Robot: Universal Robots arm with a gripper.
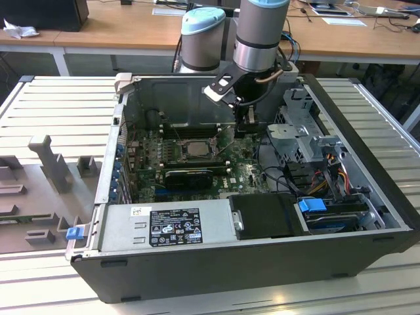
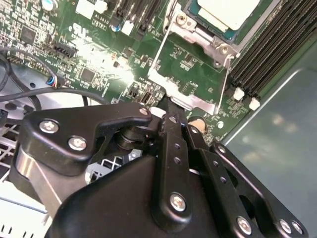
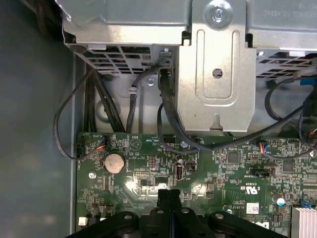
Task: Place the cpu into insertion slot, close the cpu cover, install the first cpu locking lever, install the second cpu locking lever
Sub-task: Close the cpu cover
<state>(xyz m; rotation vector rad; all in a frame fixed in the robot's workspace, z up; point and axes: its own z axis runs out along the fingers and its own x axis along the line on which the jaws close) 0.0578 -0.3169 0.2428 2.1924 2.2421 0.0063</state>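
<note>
Robotics lab, opened computer case (image 1: 230,272), desks (image 1: 118,29)

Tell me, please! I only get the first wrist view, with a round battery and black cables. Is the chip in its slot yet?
Observer: Yes. In the second wrist view the cpu lies flat in the insertion slot.
Operator: Is the lid down on it?
Observer: No. The cpu cover is swung open, and the green board shows through its window.
Operator: What is the claw doing?
Observer: The gripper meets the cover's free edge and is shut on nothing.
</note>
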